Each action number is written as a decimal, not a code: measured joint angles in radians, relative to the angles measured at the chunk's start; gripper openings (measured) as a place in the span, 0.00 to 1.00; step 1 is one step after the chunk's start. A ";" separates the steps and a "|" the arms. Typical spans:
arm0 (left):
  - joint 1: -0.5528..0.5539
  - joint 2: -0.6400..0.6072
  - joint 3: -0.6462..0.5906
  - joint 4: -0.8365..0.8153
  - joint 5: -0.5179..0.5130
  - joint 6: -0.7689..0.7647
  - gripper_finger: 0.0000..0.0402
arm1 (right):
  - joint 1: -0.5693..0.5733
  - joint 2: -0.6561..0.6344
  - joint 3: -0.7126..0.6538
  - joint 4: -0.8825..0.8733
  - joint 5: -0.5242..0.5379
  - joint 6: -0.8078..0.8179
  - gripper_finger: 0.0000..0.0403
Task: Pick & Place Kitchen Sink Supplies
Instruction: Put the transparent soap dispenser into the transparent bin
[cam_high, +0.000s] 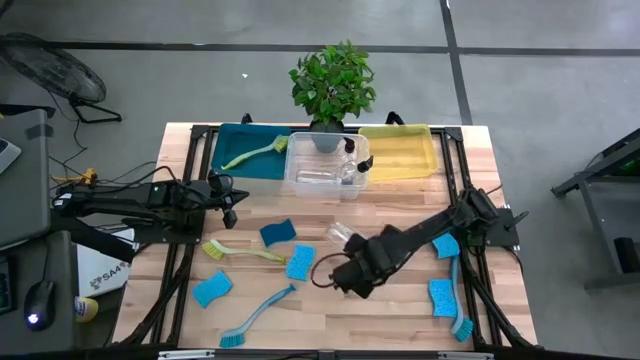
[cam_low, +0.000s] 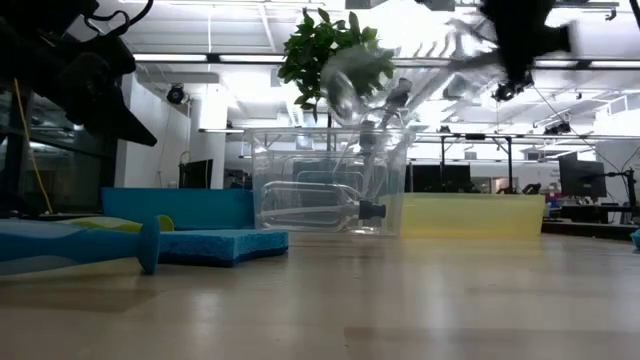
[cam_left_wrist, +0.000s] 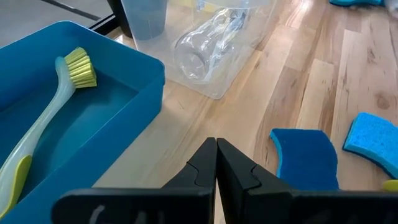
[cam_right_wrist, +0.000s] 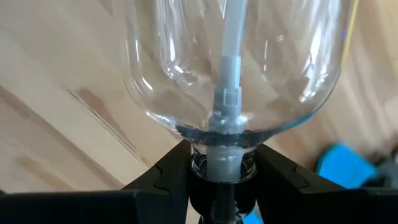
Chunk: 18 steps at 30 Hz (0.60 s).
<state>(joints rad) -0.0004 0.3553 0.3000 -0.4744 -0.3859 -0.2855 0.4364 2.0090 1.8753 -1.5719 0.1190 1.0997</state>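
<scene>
My right gripper (cam_right_wrist: 224, 165) is shut on a clear plastic bottle (cam_right_wrist: 236, 62), held in the air over the table's middle (cam_high: 338, 236). In the low view the bottle (cam_low: 352, 85) shows blurred, high above the tabletop. My left gripper (cam_left_wrist: 216, 155) waits shut and empty at the table's left (cam_high: 232, 195), near the teal bin. Several blue sponges (cam_high: 300, 262) lie flat on the wood. A yellow-green brush (cam_high: 243, 251) and two blue brushes (cam_high: 257, 316) also lie there. My right gripper pinches the bottle's neck (cam_right_wrist: 214, 158), just under the shoulder, between its two fingers (cam_right_wrist: 163, 174). The clear body reaches out past the fingertips with the inner tube showing through it. The bottle is lifted clear of the table.
Along the far edge stand a teal bin (cam_high: 228, 160) holding a yellow-green brush (cam_high: 255, 152), a clear bin (cam_high: 300, 185) with bottles in it, and a yellow bin (cam_high: 400, 155). A potted plant (cam_high: 332, 85) stands behind them. Cables lie at the left edge.
</scene>
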 joint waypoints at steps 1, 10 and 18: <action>0.000 0.000 0.000 0.000 0.000 -0.001 0.00 | -0.010 0.000 0.024 0.001 0.012 -0.028 0.32; 0.000 0.000 0.000 0.000 0.009 -0.030 0.00 | -0.118 0.000 0.239 0.002 0.061 -0.318 0.32; 0.000 0.000 0.000 0.000 0.011 -0.039 0.00 | -0.258 -0.001 0.346 0.001 0.035 -0.583 0.32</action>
<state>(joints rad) -0.0004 0.3555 0.3000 -0.4744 -0.3751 -0.3250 0.1782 2.0083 2.2218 -1.5713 0.1541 0.5170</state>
